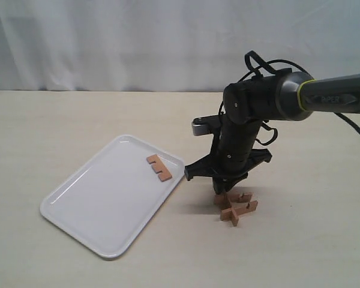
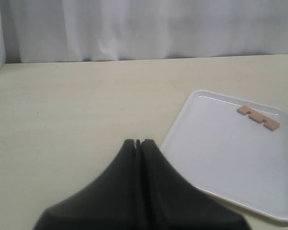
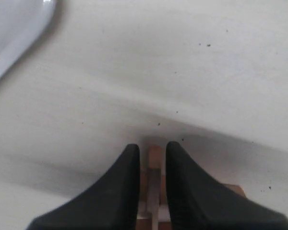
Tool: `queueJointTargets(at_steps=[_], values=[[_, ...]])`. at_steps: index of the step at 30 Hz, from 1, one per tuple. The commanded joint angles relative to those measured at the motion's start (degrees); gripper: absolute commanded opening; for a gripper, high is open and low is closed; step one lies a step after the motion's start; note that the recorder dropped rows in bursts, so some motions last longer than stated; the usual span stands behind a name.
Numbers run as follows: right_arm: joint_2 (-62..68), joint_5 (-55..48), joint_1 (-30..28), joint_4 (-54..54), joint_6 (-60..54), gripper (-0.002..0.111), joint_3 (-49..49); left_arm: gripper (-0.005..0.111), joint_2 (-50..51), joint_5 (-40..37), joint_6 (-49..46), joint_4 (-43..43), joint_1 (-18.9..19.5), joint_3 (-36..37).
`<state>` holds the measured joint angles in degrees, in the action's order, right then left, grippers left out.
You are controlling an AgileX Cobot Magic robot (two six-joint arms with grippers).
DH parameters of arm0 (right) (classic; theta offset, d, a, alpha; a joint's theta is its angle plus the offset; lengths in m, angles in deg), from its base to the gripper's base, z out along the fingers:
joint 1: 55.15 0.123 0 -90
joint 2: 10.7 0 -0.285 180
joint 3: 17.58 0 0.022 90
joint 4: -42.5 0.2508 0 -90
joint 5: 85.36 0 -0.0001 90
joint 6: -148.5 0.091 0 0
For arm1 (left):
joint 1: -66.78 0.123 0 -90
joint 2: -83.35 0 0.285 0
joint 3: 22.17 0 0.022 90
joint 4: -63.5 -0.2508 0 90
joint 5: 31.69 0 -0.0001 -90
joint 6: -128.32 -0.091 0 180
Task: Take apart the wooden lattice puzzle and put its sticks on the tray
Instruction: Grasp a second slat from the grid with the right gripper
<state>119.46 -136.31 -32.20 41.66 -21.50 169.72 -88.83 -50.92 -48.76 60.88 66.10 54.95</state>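
Wooden puzzle point(image 1: 237, 209) sits on the table just beside the tray point(image 1: 96, 204), right under my right gripper point(image 3: 152, 146). Its jaws straddle one stick point(image 3: 154, 154) lying lengthwise between them; I cannot tell whether they pinch it. A loose stick point(image 1: 159, 168) lies on the tray. My left gripper point(image 2: 138, 143) is closed on nothing, and I judge it the farther one.
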Motion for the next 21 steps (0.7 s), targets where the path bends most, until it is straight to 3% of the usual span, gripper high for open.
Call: queueJointTargets(at_steps=[1,6,9,21], values=[[0.0,-0.1,-0.2,0.1,-0.1,0.019,-0.2,0.0,0.0,0.7,-0.1,0.1,-0.4,0.1],[0.0,-0.1,-0.2,0.1,-0.1,0.018,-0.2,0.0,0.0,0.7,-0.1,0.1,-0.4,0.1],[0.0,-0.2,-0.2,0.1,-0.1,0.004,-0.2,0.0,0.0,0.7,-0.1,0.1,-0.4,0.1],[-6.1,-3.9,-0.2,0.1,-0.3,0.004,0.7,0.0,0.0,0.7,-0.1,0.1,-0.4,0.1]])
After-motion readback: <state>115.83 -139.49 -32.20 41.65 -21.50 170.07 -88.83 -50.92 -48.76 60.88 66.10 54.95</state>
